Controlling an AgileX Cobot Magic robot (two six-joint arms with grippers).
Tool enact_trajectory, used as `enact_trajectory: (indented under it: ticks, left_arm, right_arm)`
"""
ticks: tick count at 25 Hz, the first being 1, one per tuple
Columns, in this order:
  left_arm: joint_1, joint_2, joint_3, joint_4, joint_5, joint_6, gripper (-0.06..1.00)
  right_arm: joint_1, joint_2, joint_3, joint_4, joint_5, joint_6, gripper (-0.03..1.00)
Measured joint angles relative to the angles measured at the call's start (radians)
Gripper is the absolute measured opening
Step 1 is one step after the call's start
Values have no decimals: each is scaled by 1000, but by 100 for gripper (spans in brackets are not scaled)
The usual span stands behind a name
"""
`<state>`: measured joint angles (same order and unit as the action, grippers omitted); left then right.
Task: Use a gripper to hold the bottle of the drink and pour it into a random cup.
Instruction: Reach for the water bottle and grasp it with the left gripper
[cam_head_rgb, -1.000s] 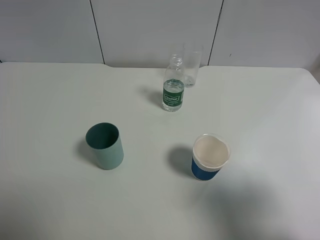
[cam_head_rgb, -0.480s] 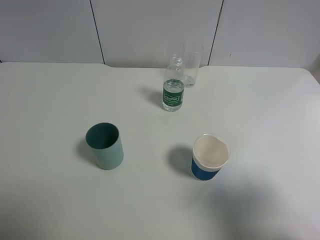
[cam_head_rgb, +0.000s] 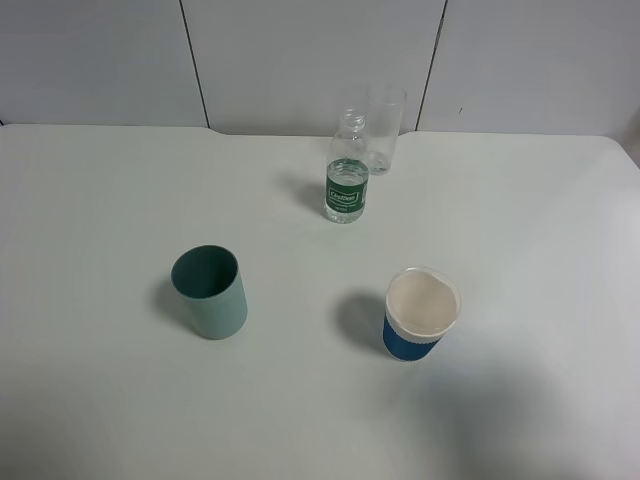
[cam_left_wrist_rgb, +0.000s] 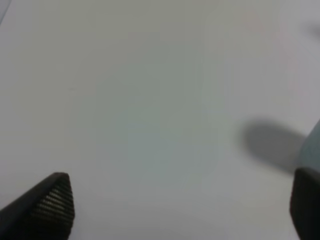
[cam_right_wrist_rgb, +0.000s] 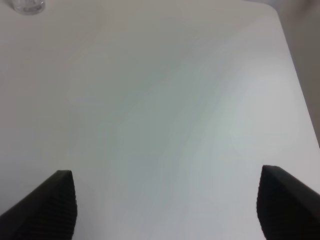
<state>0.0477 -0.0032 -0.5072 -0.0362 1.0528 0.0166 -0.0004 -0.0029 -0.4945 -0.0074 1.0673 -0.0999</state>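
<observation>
The bottle (cam_head_rgb: 346, 186), small and clear with a green label and no cap, stands upright at the back middle of the white table (cam_head_rgb: 100, 200). The short blue cup (cam_head_rgb: 420, 316) with a white inside stands at the front right of the bottle, apart from it. Neither gripper shows in the exterior high view. In the left wrist view my left gripper (cam_left_wrist_rgb: 180, 210) is open and empty over bare table, its ridged fingertips (cam_left_wrist_rgb: 52, 205) far apart. In the right wrist view my right gripper (cam_right_wrist_rgb: 167, 205) is open and empty over bare table. The bottle is out of both wrist views.
A taller pale teal cup (cam_head_rgb: 210, 291) stands at the front left; its edge shows in the left wrist view (cam_left_wrist_rgb: 313, 147). A tall clear glass (cam_head_rgb: 384, 130) stands just behind the bottle; its base shows in the right wrist view (cam_right_wrist_rgb: 27, 6). The table's right edge (cam_right_wrist_rgb: 300, 100) is near my right gripper.
</observation>
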Motion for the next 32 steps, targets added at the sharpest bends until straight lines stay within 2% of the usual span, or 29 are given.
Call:
enact_trajectory:
  ticks: [32]
  left_arm:
    - [0, 0, 0, 8, 0, -1, 85]
  right_arm:
    - [0, 0, 0, 0, 0, 0, 74]
